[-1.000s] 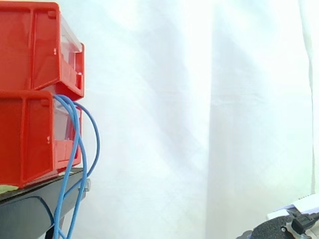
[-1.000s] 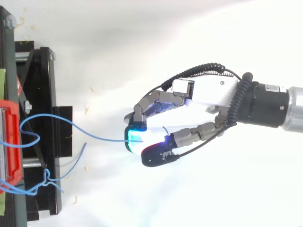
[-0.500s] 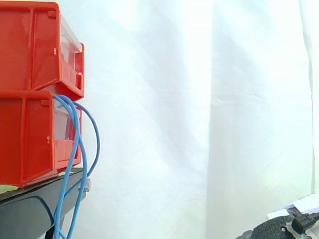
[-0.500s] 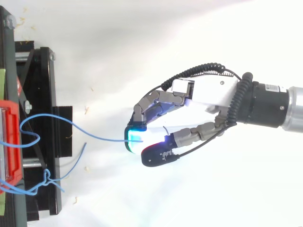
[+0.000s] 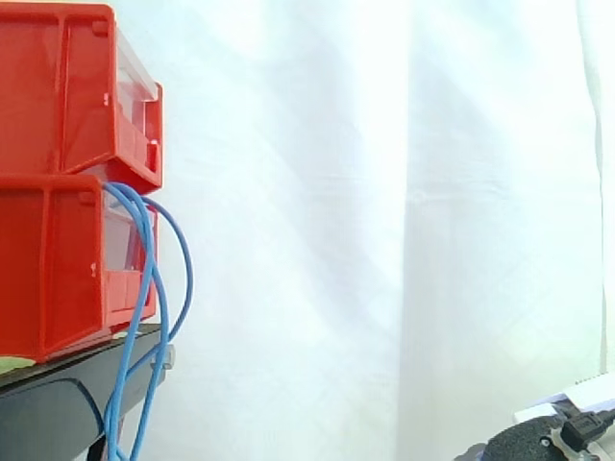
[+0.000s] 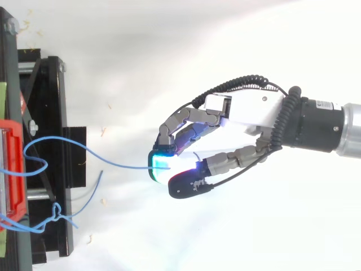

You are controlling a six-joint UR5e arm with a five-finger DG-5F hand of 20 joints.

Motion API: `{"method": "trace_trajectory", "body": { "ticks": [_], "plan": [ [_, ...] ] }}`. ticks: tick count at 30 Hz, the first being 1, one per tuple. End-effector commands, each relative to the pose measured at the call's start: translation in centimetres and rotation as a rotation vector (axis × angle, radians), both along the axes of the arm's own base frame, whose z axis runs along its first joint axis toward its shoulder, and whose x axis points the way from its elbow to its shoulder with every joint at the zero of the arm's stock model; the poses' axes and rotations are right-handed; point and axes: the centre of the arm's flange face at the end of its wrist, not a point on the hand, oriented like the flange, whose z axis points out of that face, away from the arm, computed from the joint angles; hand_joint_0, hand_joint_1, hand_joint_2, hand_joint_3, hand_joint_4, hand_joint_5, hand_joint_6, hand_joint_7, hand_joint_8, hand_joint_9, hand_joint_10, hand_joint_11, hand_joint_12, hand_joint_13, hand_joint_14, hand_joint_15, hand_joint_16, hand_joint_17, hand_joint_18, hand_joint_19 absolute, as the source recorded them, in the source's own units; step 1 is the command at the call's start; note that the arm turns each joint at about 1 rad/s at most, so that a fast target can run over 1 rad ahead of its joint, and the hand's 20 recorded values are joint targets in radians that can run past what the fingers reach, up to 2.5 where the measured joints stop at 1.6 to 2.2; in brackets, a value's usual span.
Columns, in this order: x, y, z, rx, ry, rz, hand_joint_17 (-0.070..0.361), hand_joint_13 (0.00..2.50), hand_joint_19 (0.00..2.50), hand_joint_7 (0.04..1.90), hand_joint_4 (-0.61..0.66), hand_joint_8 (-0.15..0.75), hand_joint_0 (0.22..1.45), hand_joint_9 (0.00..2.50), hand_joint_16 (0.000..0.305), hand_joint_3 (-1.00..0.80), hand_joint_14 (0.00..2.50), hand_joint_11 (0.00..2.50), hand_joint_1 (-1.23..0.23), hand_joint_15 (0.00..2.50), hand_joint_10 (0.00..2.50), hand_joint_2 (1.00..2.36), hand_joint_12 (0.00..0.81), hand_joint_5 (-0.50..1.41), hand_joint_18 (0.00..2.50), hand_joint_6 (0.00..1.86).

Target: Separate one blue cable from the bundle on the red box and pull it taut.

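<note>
White curtain (image 5: 384,192) backs everything. Two red bins (image 5: 48,96) sit stacked on the black stand (image 6: 53,113), and the blue bundle (image 5: 152,274) spills out of the lower bin's front, hanging in loose loops past the stand's edge.

From above, the hand (image 6: 242,110) sits well clear of the stand. Its fingers are curled, and the glowing pads (image 6: 161,169) pinch one blue cable (image 6: 113,161) against the thumb. That strand runs from the pads back to the bin in a shallow curve, so you probably have some slack left to take up.

Expect the cable to be light, limp and slick, likely to slide through a loose pinch. Keep your hold where it is, near the free end, and watch the knotted loops at the bin for snagging.
</note>
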Motion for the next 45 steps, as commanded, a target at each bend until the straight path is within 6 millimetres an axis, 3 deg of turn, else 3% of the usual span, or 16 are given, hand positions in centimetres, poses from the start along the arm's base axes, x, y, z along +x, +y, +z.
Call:
{"method": "trace_trajectory", "body": {
  "ticks": [1, 6, 9, 11, 12, 13, 15, 16, 17, 18, 19, 45],
  "plan": [
    [0.0, -0.03, 0.01, -0.001, 0.0, 0.0, 0.142, 0.73, 0.3, 0.95, 0.01, 0.242, 0.55, 0.83, 0.063, -0.1, 0.01, 0.1, -0.85, 0.31, 0.0, 1.25, 0.382, -0.04, 0.44, 0.88],
    [0.0, -0.03, 0.01, 0.0, 0.0, 0.0, 0.143, 0.74, 0.31, 0.95, 0.02, 0.243, 0.55, 0.87, 0.063, -0.1, 0.01, 0.12, -0.85, 0.32, 0.0, 1.24, 0.38, -0.04, 0.47, 0.88],
    [0.0, -0.03, 0.01, 0.0, 0.0, 0.0, 0.143, 0.77, 0.32, 0.95, 0.02, 0.299, 0.55, 0.8, 0.064, -0.1, 0.01, 0.01, -0.85, 0.33, 0.0, 1.24, 0.375, -0.04, 0.51, 0.88],
    [0.0, -0.03, 0.01, 0.0, 0.0, 0.0, 0.145, 0.79, 0.32, 0.95, 0.02, 0.195, 0.55, 0.76, 0.064, -0.1, 0.01, 0.0, -0.85, 0.35, 0.0, 1.24, 0.375, -0.04, 0.53, 0.88],
    [0.0, -0.03, 0.01, 0.0, 0.0, 0.0, 0.146, 0.8, 0.34, 0.92, 0.02, 0.592, 0.52, 0.71, 0.065, -0.14, 0.01, 0.92, -0.84, 0.34, 0.02, 1.38, 0.377, -0.04, 0.54, 0.88],
    [0.0, -0.03, 0.01, 0.0, 0.0, 0.0, 0.148, 0.81, 0.34, 0.93, 0.03, 0.697, 0.51, 0.76, 0.066, -0.13, 0.01, 1.36, -0.83, 0.36, 0.02, 1.38, 0.379, -0.04, 0.54, 0.88],
    [0.0, -0.03, 0.01, 0.0, 0.0, 0.0, 0.149, 0.81, 0.35, 0.92, 0.03, 0.748, 0.51, 0.84, 0.066, -0.13, 0.01, 1.57, -0.83, 0.36, 0.02, 1.38, 0.389, -0.04, 0.55, 0.88],
    [0.0, -0.03, 0.01, 0.0, 0.0, 0.0, 0.149, 0.81, 0.35, 0.92, 0.03, 0.714, 0.51, 0.83, 0.066, -0.13, 0.01, 1.51, -0.83, 0.35, 0.02, 1.39, 0.392, -0.04, 0.55, 0.88],
    [0.0, -0.03, 0.01, 0.0, 0.0, 0.0, 0.149, 0.81, 0.34, 0.96, 0.03, 0.666, 0.55, 0.82, 0.066, -0.1, 0.01, 1.39, -0.85, 0.35, 0.02, 1.26, 0.389, -0.04, 0.56, 0.88],
    [0.01, 0.08, 0.01, 0.0, 0.0, 0.001, 0.149, 0.81, 0.34, 0.96, 0.03, 0.482, 0.54, 0.8, 0.066, -0.1, 0.01, 0.95, -0.85, 0.34, 0.02, 1.27, 0.392, -0.04, 0.56, 0.88],
    [0.0, -0.03, 0.01, 0.0, 0.0, 0.0, 0.149, 0.81, 0.34, 0.96, 0.03, 0.301, 0.54, 0.89, 0.066, -0.09, 0.01, 0.22, -0.84, 0.34, 0.01, 1.26, 0.396, -0.04, 0.57, 0.88],
    [-0.04, -0.04, -0.05, 0.0, 0.001, 0.0, 0.153, 0.79, 0.35, 0.97, 0.04, 0.3, 0.55, 0.93, 0.068, -0.1, 0.01, 0.19, -0.84, 0.34, 0.01, 1.24, 0.411, -0.04, 0.58, 0.88]
  ]
}}
